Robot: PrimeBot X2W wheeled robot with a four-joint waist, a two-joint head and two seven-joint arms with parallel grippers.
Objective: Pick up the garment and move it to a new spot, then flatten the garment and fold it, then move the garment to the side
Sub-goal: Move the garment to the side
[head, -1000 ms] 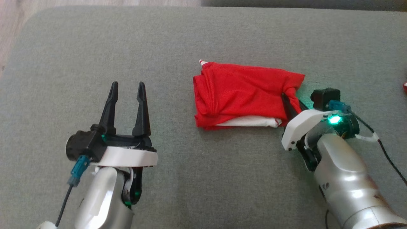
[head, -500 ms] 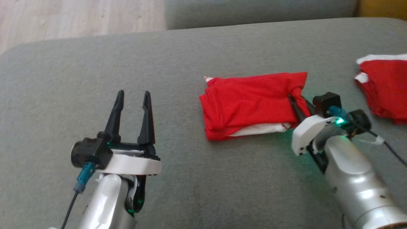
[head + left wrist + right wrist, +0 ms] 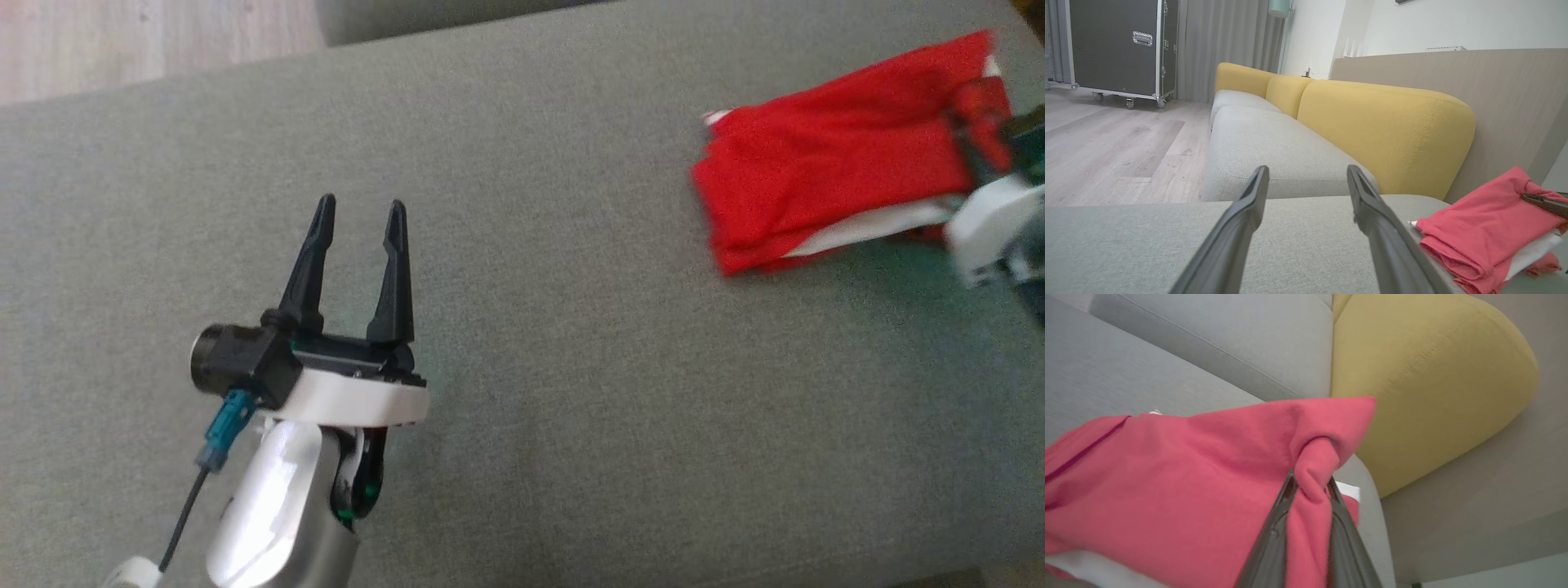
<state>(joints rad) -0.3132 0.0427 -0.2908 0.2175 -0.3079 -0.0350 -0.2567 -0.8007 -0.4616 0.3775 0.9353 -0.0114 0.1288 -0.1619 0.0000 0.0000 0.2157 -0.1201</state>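
Red garment [image 3: 824, 175] lies folded into a thick, roughly oblong bundle at the far right of the grey seat cushion [image 3: 571, 367], tilted so that its right end sits higher in the head view. A white layer [image 3: 865, 233] peeps out along its near edge, sandwiched between red folds. The right end of the bundle is bunched into a knot-like tuck, and the right gripper [image 3: 1310, 482] has that tuck pinched between its two dark fingers. In the right wrist view the fingers stand close together with only the pinch of red cloth between them. In the head view that gripper's white housing is blurred at the right edge, against the bundle's end. Most of the bundle rests on the cushion; the gripped end is lifted off it.

The left gripper [image 3: 362, 204] hovers well apart from the garment, over the left half of the cushion, its fingers apart and holding nothing. Beyond the cushion, the left wrist view shows a yellow backrest [image 3: 1384, 130] just behind the garment and a wooden floor [image 3: 1106, 134] to the left. A black wheeled case [image 3: 1114, 45] stands on that floor beside grey curtains [image 3: 1224, 45].
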